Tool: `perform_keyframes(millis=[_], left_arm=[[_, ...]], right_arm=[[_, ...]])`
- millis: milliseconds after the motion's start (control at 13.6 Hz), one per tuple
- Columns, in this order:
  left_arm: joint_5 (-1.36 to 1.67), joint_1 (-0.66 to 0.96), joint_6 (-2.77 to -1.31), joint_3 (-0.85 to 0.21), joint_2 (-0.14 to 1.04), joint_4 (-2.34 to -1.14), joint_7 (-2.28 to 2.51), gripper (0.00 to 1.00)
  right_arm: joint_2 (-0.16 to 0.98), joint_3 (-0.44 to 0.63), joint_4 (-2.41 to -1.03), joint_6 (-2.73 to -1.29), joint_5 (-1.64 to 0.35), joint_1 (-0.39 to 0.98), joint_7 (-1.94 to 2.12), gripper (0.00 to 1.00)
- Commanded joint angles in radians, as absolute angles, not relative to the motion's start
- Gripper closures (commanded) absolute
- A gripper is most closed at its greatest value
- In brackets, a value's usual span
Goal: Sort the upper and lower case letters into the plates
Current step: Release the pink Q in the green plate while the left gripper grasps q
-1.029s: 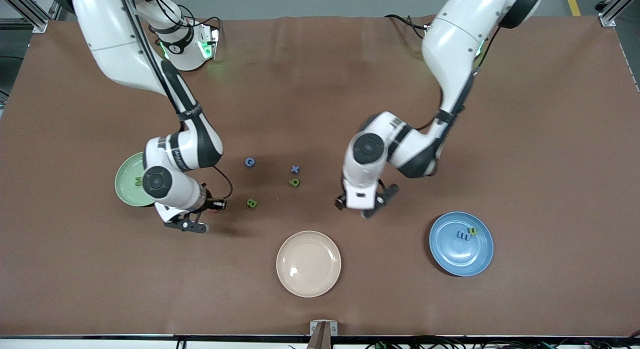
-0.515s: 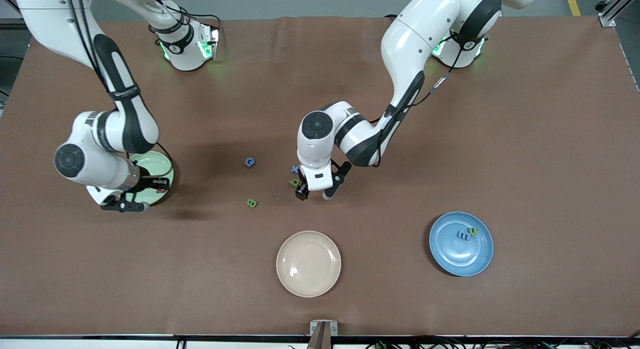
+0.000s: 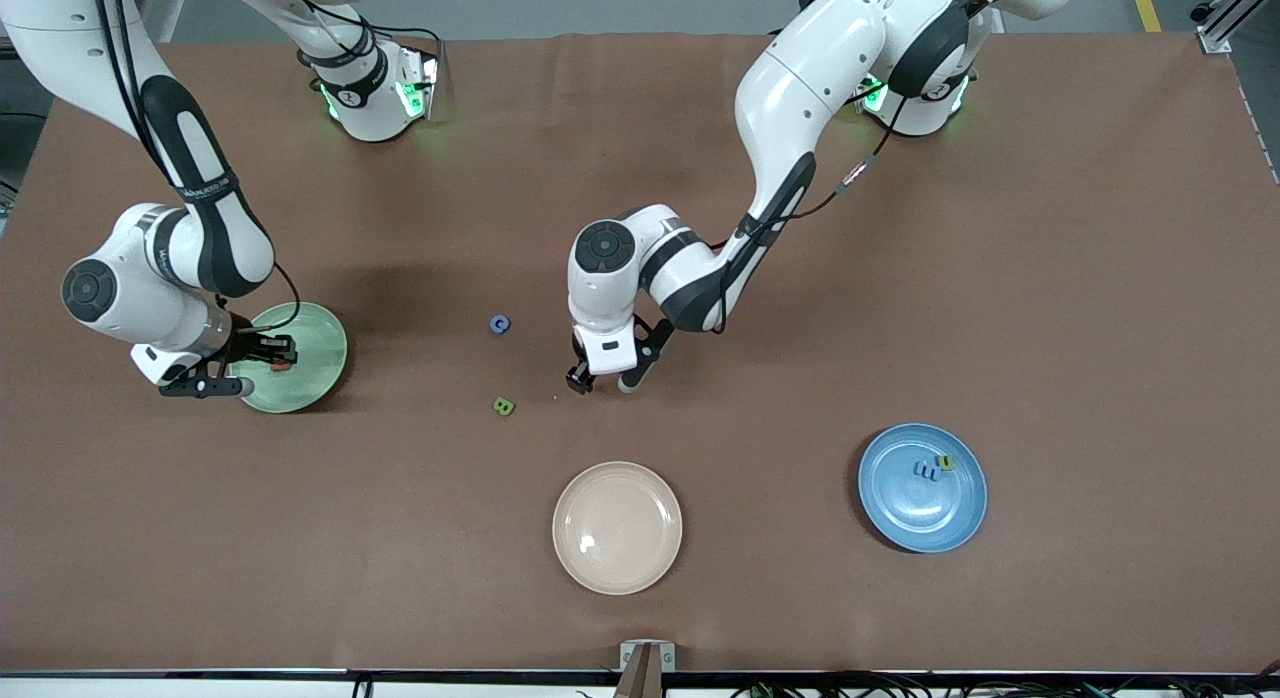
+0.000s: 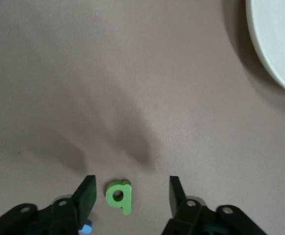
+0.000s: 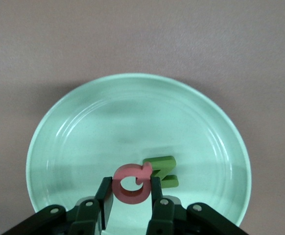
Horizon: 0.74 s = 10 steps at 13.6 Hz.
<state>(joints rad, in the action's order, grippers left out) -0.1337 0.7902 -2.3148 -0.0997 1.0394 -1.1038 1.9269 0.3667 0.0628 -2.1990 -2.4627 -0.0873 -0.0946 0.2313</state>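
Items listed outward from the cream-beige plate (image 3: pixel 617 527), which is lying empty nearest the front camera and is no part of the sort.

1. Blue plate (image 3: pixel 922 488): sitting beside the cream-beige plate toward the left arm's end of the table. It is carrying the blue m (image 3: pixel 925 470) and the green n (image 3: pixel 945 462), touching or nearly so.

2. Green B (image 3: pixel 504 406): lying loose on the table, farther than the cream-beige plate.

3. My left gripper (image 3: pixel 603 380): hanging low, farther again than the cream-beige plate. Its fingers are standing apart on either side of the green q (image 4: pixel 119 196), not touching it. The q is lying flat, its long axis along the stem, and the stem is running parallel with my finger faces. A scrap of the blue x (image 4: pixel 85 227) is showing just outside one finger.
   Step in hand, as I judge it: picking up the q. The next move calls for closing squarely across the bowl and stem without catching the x, then lifting toward the blue plate.

4. Blue C (image 3: pixel 500 324): lying loose, farther than the B.

5. Mint green plate (image 3: pixel 318 373): toward the right arm's end, farther than the cream-beige plate. It is holding the green N (image 5: pixel 161 171).

6. My right gripper (image 5: pixel 130 188): hovering over the mint green plate, clamped on the pink Q (image 5: pixel 130 185). The Q's ring is facing upward, its tail pointing at the N. The next move calls for releasing it low, beside the N.
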Motion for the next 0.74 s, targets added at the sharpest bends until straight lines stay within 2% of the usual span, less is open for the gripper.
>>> perform_keyframes(millis=[0, 147, 221, 294, 368, 441, 588, 662], left_arm=[[-0.129, 0.819, -2.299, -0.080, 1.089, -1.039, 1.939, 0.35], [-0.127, 0.818, -2.299, -0.081, 1.106, -1.031, 1.934, 0.38], [-0.127, 0.818, -2.299, -0.081, 1.114, -1.019, 1.934, 0.40], [-0.127, 0.818, -2.299, -0.083, 1.117, -1.014, 1.934, 0.40], [-0.126, 0.819, -2.301, -0.086, 1.117, -1.014, 1.933, 0.44], [-0.124, 0.819, -2.301, -0.089, 1.117, -1.014, 1.933, 0.49], [-0.115, 0.819, -2.301, -0.090, 1.123, -1.014, 1.933, 0.53], [-0.104, 0.819, -2.301, -0.092, 1.123, -1.014, 1.928, 0.60]], right_arm=[[0.348, 0.046, -2.255, -2.502, -0.092, -0.101, 0.242, 0.79], [0.350, 0.044, -2.263, -2.502, -0.092, -0.097, 0.242, 0.79], [0.351, 0.044, -2.263, -2.502, -0.092, -0.094, 0.241, 0.75], [0.348, 0.043, -2.261, -2.491, -0.092, -0.092, 0.235, 0.53], [0.345, 0.043, -2.258, -2.476, -0.092, -0.083, 0.230, 0.12], [0.330, 0.040, -2.246, -2.439, -0.095, -0.075, 0.226, 0.01], [0.304, 0.037, -2.186, -2.357, -0.101, -0.022, 0.133, 0.01], [0.304, 0.037, -2.149, -2.330, -0.101, 0.021, 0.041, 0.01]])
